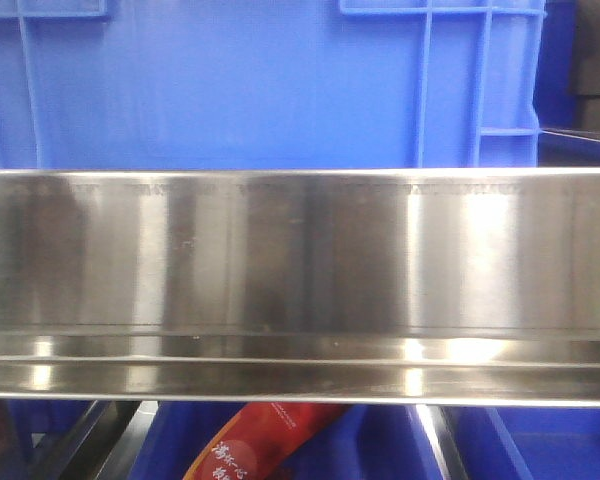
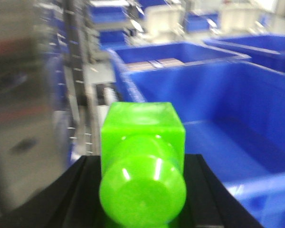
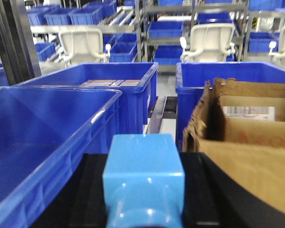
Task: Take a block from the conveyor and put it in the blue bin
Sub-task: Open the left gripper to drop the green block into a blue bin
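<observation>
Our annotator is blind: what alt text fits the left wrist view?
A bright green block is held in the left gripper, close to the camera. An open blue bin lies to its right; the background is blurred.

**Room on one side, blocked on the other**

Left wrist view: blue bin [image 2: 237, 142] open-topped, right of left gripper [image 2: 142, 164], whose jaws are full with green block [image 2: 142, 133]. Blurred metal frame [image 2: 76, 71] closes the left.

Right wrist view: second bin [image 3: 38, 142] open, left of right gripper [image 3: 145, 168], jaws clamping light blue block [image 3: 145, 161]. Cardboard box [image 3: 247, 137] walls the right. Narrow gap ahead.

Front view: steel panel [image 1: 300, 260] spans full width.
</observation>
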Robot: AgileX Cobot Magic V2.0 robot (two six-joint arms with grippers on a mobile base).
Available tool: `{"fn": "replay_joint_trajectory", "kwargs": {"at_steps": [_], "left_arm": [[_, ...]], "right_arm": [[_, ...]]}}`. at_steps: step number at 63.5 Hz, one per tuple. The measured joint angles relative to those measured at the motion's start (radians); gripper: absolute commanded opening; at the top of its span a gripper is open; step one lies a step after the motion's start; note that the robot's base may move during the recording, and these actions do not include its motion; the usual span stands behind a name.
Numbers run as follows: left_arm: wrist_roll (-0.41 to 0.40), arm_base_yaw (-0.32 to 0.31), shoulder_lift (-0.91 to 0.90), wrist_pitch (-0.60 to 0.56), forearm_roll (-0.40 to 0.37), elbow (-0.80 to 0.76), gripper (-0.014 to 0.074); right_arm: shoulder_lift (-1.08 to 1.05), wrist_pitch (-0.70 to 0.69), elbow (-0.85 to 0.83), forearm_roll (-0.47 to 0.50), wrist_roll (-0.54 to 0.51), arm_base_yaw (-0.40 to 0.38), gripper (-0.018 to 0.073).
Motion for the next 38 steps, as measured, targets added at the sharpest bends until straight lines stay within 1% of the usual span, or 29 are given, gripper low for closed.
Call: {"fn": "replay_joint_trajectory", "kwargs": {"at_steps": [8, 16, 21, 28, 32, 38], "left_arm": [[0.002, -0.093, 0.149, 0.0, 0.008, -0.108, -0.0111], [0.002, -0.186, 0.294, 0.0, 0.013, -0.228, -0.0111], [-0.021, -0.239, 0.392, 0.0, 0.013, -0.299, -0.0111], [-0.086, -0.284, 0.502, 0.002, 0.013, -0.384, -0.0111], [-0.121, -0.293, 0.553, 0.002, 0.013, -0.433, -0.0111], [-0.141, -0.297, 0.616, 0.002, -0.008, -0.481, -0.0111]], "right_arm": [[0.11, -0.008, -0.1, -0.004, 0.0, 0.038, -0.0146], [0.218, -0.02, -0.194, -0.006, -0.001, 0.114, -0.0146], [0.279, -0.024, -0.239, -0.006, -0.002, 0.172, -0.0146], [0.363, -0.024, -0.284, -0.006, -0.002, 0.257, -0.0146], [0.403, -0.026, -0.304, -0.006, -0.002, 0.294, -0.0146], [0.46, -0.026, -0.323, 0.012, -0.003, 0.339, -0.0146]]}}
